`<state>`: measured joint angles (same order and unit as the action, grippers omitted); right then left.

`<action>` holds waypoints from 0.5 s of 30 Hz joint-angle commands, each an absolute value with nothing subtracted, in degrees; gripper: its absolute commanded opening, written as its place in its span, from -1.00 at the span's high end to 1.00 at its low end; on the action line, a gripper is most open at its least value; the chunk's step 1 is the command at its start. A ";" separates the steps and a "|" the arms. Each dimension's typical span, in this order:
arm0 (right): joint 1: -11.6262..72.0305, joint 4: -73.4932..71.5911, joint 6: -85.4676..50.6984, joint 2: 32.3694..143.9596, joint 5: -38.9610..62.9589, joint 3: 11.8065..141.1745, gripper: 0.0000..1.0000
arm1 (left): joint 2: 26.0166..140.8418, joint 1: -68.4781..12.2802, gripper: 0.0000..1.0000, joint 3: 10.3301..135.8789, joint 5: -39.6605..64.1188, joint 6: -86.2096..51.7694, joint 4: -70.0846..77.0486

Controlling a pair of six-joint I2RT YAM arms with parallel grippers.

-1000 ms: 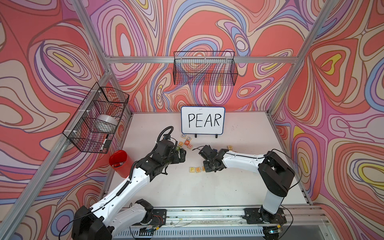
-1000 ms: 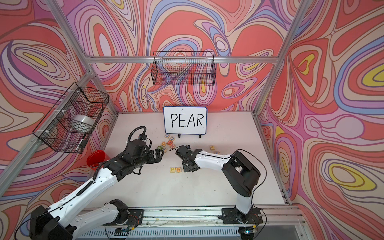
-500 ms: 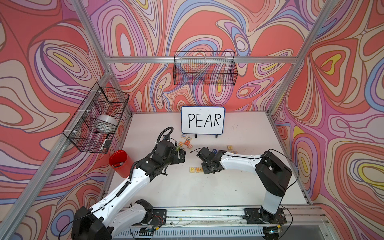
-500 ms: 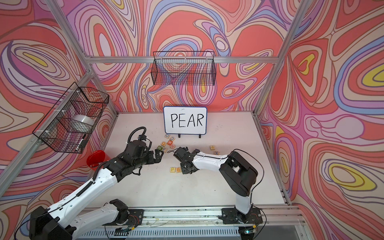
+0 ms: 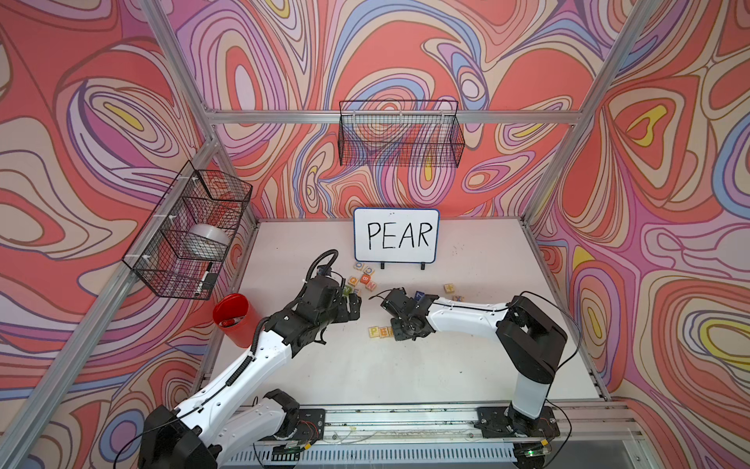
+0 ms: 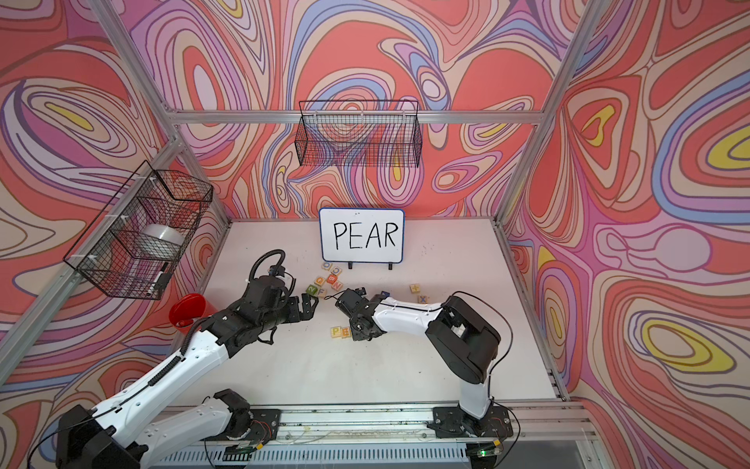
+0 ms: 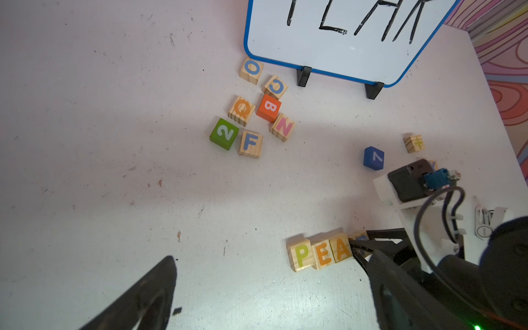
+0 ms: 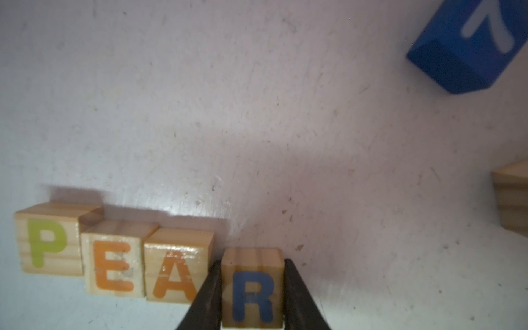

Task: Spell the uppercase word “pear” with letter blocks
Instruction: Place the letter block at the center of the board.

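Observation:
Three pale wooden letter blocks lie in a row on the table: lime green P, orange E and orange A. They also show in the left wrist view as P, E and A. My right gripper is shut on the blue R block right beside the A, with one black finger between the two blocks. In both top views the right gripper covers the row's right end. My left gripper hovers open and empty, left of the row.
A whiteboard reading PEAR stands at the back. Loose blocks lie before it, among them a green 2. A blue 7 cube and a plus block lie right of them. A red cup stands at the left edge.
My right gripper has barely moved with the R block, staying at the row's right end. The left arm has stayed put.

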<state>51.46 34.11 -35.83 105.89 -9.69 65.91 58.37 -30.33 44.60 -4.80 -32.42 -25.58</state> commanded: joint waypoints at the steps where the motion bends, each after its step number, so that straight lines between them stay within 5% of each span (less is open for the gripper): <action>1: 51.77 34.54 -38.01 106.62 -11.65 66.71 0.38 | 57.35 -30.00 -1.00 43.95 -6.06 -33.39 -27.47; 6: 51.72 34.08 -37.97 107.18 -12.20 67.22 0.36 | 57.56 -30.04 -1.00 44.21 -6.16 -33.22 -27.59; 15: 51.75 34.27 -37.84 107.24 -12.73 67.49 0.04 | 57.65 -30.00 -1.00 43.68 -6.21 -33.60 -27.77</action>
<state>51.46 33.93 -37.41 107.02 -11.44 66.76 58.15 -30.33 44.45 -5.21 -32.84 -26.13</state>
